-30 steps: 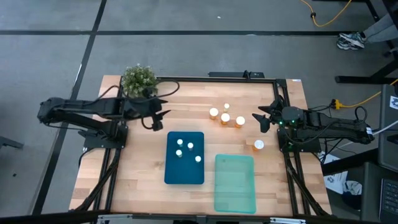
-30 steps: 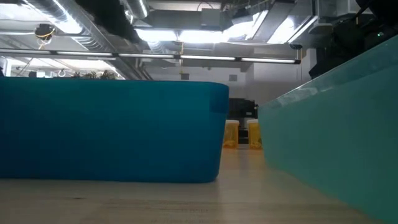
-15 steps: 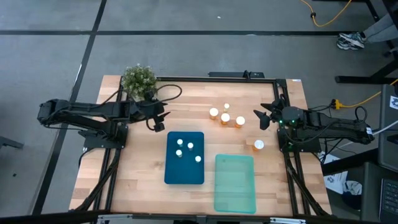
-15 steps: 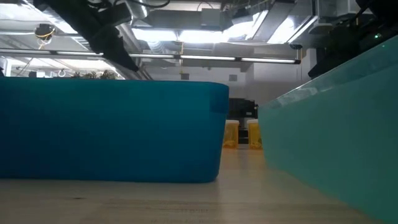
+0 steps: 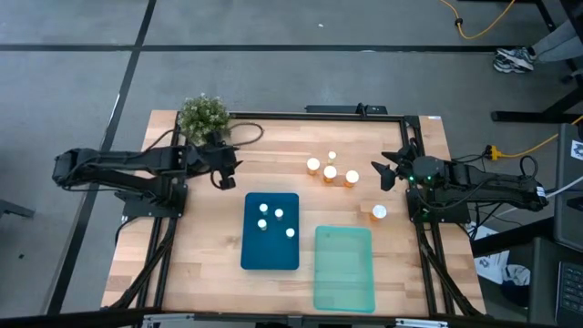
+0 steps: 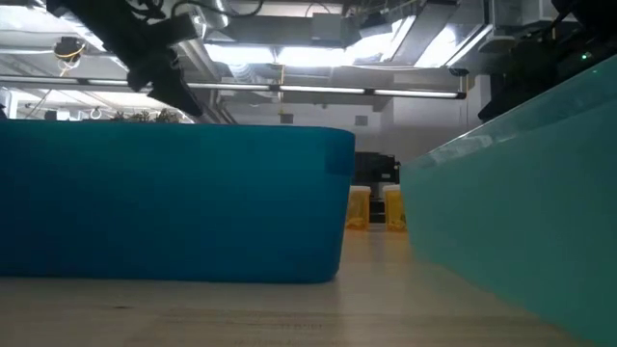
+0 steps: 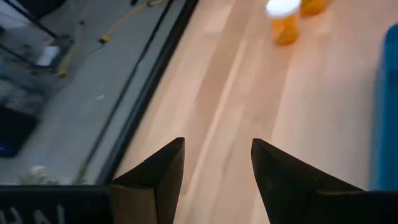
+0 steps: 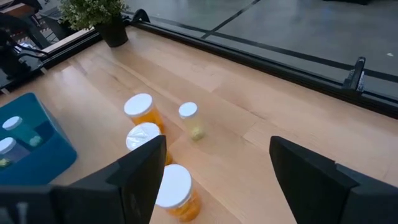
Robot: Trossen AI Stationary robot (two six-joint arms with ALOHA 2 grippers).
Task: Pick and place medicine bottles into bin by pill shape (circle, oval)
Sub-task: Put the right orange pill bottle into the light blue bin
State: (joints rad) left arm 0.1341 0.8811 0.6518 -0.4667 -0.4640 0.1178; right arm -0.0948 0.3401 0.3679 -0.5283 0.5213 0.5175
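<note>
Medicine bottles [image 5: 331, 169] stand in a loose cluster at the far middle of the table [image 5: 200, 264] — three orange ones with white caps and one small pale one behind them. A fifth orange bottle [image 5: 378, 212] stands alone, near the right arm's base. Four small pale bottles already sit in the dark blue bin [image 5: 271, 231]; the teal bin [image 5: 343, 268] beside it looks empty from above.

Right gripper [image 5: 387, 173] hovers just beside the cluster, fingers spread wide, nothing between them. Its wrist view looks straight onto the bottles, the nearest orange bottle [image 8: 174, 190] by one finger.

Left gripper [image 5: 224, 175] hangs above the table between the potted plant [image 5: 202, 117] and the blue bin, fingers partly apart and holding nothing.

Step in hand, as I judge it — the left arm lowers and draws back toward its base, while the right gripper stays still by the cluster. The bottles stand close together, so taking the outermost one first should avoid toppling its neighbours. Best to come down with the fingers either side of the body under the cap, centred before closing. Pill shape cannot be read from these views; check it before choosing a bin.
</note>
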